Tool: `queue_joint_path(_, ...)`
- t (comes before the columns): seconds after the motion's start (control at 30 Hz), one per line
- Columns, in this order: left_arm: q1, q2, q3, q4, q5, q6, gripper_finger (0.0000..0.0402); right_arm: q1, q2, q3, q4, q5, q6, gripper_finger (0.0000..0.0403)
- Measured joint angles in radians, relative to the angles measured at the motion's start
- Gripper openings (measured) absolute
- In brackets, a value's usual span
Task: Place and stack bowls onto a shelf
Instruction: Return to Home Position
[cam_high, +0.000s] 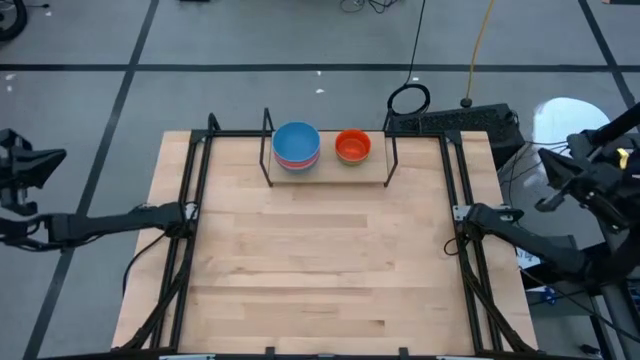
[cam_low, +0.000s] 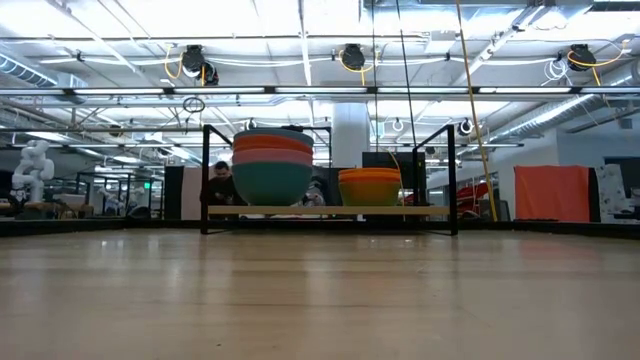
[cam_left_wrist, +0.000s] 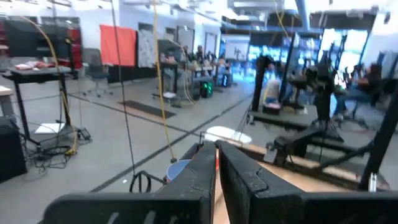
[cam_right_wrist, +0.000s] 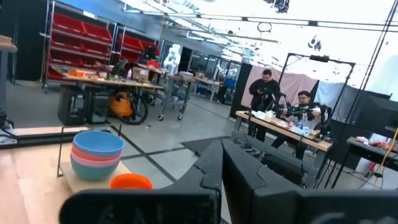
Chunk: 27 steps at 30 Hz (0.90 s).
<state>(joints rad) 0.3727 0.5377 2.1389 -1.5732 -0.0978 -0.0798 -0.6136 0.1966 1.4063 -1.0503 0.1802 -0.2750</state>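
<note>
The shelf (cam_high: 330, 175) stands at the table's far edge, a light-wood board between thin black rods. On its left part sits a stack of bowls (cam_high: 296, 145), blue on top with pink under it. The low view shows the stack (cam_low: 272, 165) with teal at the bottom. An orange bowl (cam_high: 352, 146) rests beside the stack; in the low view it (cam_low: 370, 186) sits on another bowl. My left gripper (cam_left_wrist: 217, 163) is shut, held off the table's left edge (cam_high: 30, 165). My right gripper (cam_right_wrist: 222, 165) is shut, off the right edge (cam_high: 575, 170). Neither holds anything.
The wooden tabletop (cam_high: 320, 260) stretches bare from the shelf to the near edge. Black frame rails (cam_high: 190, 250) run along both sides. A black box and cables (cam_high: 450, 122) lie beyond the far right corner. People sit at desks in the room behind (cam_right_wrist: 298, 106).
</note>
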Motion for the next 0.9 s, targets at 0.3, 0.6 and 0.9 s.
queue_joint_path(0.3,0.081,-0.181,-0.059,0.003,0.0,-0.039,0.0024,0.0,-0.098,0.0,-0.042,0.001,0.033,0.0)
queue_joint_path(0.6,0.176,-0.346,-0.108,0.002,0.069,-0.057,0.0024,0.0,-0.192,0.011,-0.081,0.003,0.114,0.0)
queue_joint_path(0.9,0.266,-0.442,-0.109,0.003,0.109,-0.023,0.0024,0.0,-0.187,-0.019,-0.083,0.002,0.098,0.0)
